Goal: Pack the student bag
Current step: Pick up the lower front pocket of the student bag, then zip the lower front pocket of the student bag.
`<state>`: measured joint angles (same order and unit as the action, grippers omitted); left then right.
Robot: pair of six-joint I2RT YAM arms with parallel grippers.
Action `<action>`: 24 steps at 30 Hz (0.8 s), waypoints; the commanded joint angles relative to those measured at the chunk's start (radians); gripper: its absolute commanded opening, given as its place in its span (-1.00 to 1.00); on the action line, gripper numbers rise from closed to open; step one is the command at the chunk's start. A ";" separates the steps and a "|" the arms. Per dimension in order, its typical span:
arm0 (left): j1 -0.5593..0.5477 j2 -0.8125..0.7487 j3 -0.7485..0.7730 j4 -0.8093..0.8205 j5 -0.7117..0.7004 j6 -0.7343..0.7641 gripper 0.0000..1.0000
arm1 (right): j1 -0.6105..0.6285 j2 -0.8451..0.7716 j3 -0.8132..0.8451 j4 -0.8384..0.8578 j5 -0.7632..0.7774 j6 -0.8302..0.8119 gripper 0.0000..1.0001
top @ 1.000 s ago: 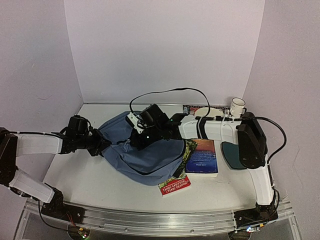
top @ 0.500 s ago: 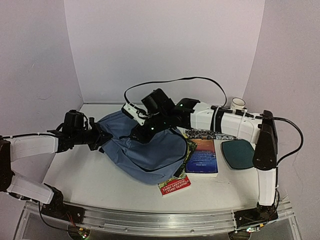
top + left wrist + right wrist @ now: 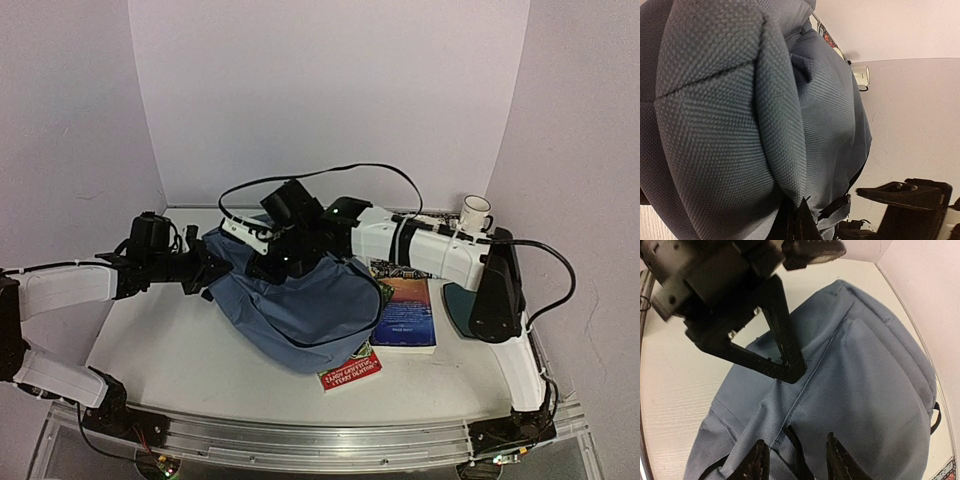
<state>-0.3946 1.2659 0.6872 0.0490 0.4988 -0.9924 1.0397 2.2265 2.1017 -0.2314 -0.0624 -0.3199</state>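
The slate-blue student bag (image 3: 305, 305) lies in the middle of the table, its left end raised. My left gripper (image 3: 208, 272) is shut on a fold of the bag's fabric at its left edge; in the left wrist view (image 3: 796, 222) the fabric (image 3: 740, 110) fills the frame and the dark fingertips are pinched together on it. My right gripper (image 3: 268, 266) hovers over the bag's upper left part. In the right wrist view (image 3: 796, 464) its jaws are open, a thin black strap (image 3: 796, 447) lies between them, and the left gripper's finger (image 3: 782, 347) pinches the bag (image 3: 875, 385) just ahead.
A blue book (image 3: 408, 312) lies right of the bag, and a red book (image 3: 352, 368) sticks out from under its front edge. A dark teal disc (image 3: 462, 305) and a white cup (image 3: 476, 212) are at the right. White walls enclose the back and sides.
My right gripper has moved left across the top of the bag, toward the left gripper. The bag's left end has bunched up and risen. The left gripper keeps its hold.
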 commanded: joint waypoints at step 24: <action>-0.024 -0.046 0.059 -0.134 -0.085 0.124 -1.00 | -0.001 0.005 0.038 -0.074 0.259 0.028 -1.00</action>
<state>-0.4141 1.2633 0.7074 -0.0284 0.4683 -0.9211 1.0554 2.2833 2.1231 -0.2733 0.0486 -0.3595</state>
